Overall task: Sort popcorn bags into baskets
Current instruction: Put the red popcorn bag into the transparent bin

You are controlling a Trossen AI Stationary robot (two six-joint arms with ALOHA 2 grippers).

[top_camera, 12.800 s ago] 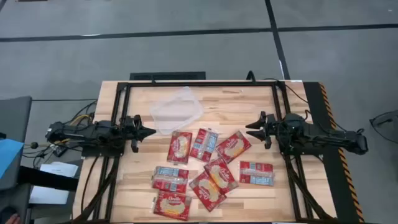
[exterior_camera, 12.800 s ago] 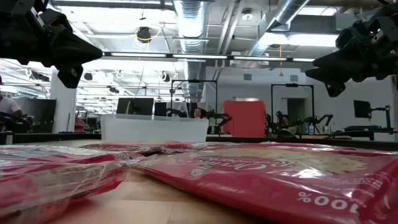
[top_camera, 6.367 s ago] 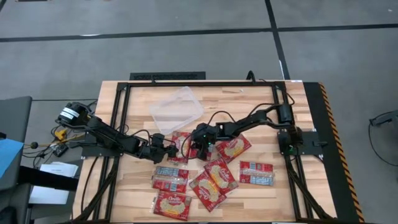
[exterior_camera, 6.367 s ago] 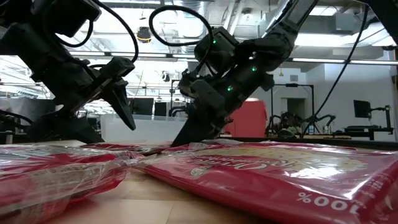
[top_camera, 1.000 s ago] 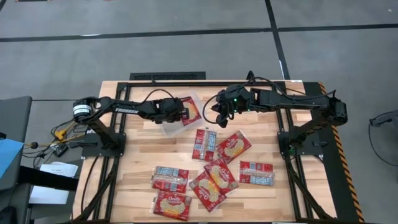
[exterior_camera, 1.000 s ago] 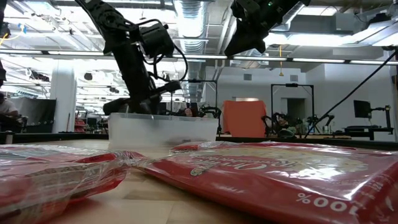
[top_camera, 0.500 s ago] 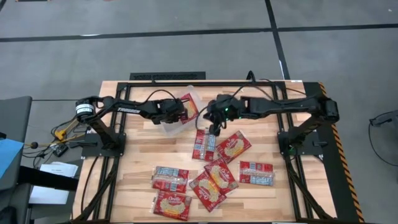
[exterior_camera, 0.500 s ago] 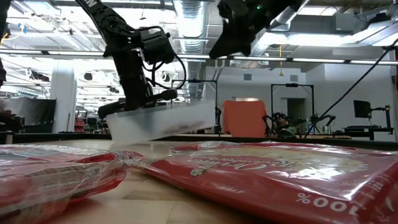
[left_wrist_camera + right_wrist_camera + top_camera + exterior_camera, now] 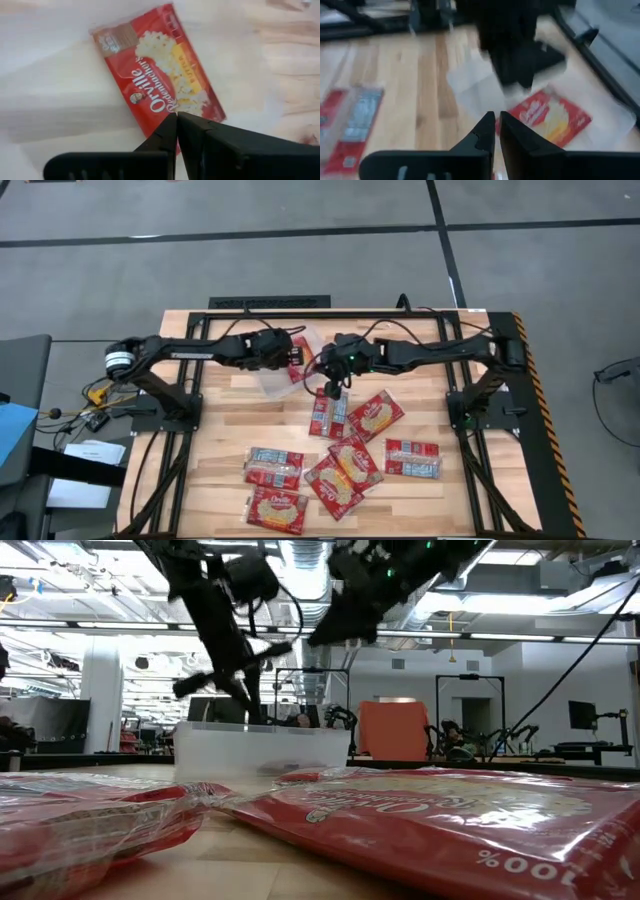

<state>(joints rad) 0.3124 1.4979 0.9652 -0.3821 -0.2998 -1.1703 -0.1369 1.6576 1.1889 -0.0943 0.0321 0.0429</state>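
One red popcorn bag (image 9: pixel 160 75) lies picture side up inside the clear plastic basket (image 9: pixel 270 380), which stands level on the table toward the far edge (image 9: pixel 260 750). My left gripper (image 9: pixel 293 352) hangs shut above that bag, clear of the basket (image 9: pixel 177 115). My right gripper (image 9: pixel 327 383) hovers just right of the basket, its fingers nearly together and empty (image 9: pixel 496 116). It is above the far end of a bag lying pale panel up (image 9: pixel 330 412). Several more bags (image 9: pixel 345 445) lie loose on the wood nearer the front.
Black frame rails (image 9: pixel 190 380) run along the table's left, right and far sides, and cables loop over both arms. Bags at the near edge (image 9: pixel 450 820) fill the bottom of the low view. Bare wood lies left of the bags.
The basket, tipped up on one side half a second ago, lies level on the table again. My left gripper has risen above it, still shut. My right gripper has moved down and toward the table's left, closer to the basket.
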